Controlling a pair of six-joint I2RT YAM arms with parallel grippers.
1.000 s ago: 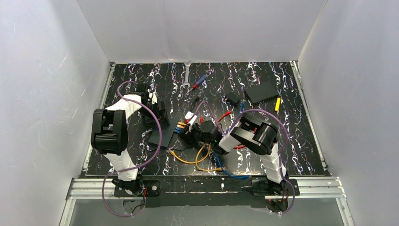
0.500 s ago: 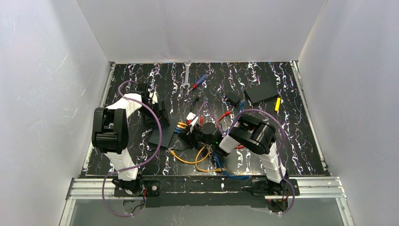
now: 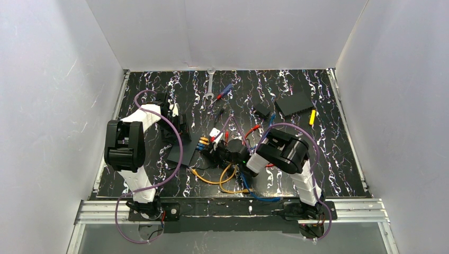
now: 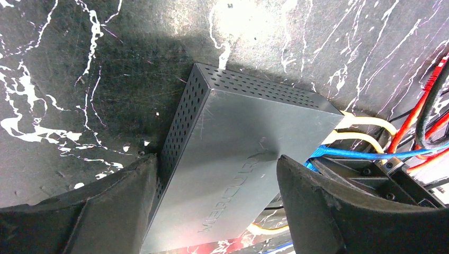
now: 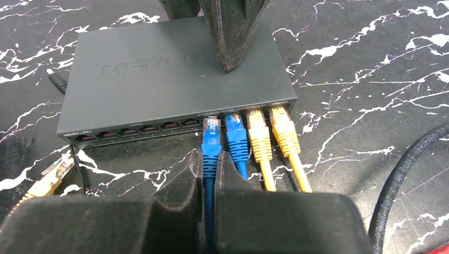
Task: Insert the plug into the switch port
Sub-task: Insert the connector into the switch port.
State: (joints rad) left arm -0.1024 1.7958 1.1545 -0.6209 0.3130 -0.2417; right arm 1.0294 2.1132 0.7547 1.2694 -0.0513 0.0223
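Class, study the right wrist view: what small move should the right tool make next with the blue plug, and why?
Probably a short, straight push of the blue plug into the switch. The right tool is shut on it just behind the tip, which sits at a port mouth and seems not fully seated. The left tool appears to steady the switch.

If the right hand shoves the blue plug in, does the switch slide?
It would probably slide if free: the switch is a thin, flat box on a smooth tabletop, likely light. The left hand straddles it, one finger behind its back edge, so it should hold. The blue plug, pinched in the right hand, looks rigid, but its cable may flex.
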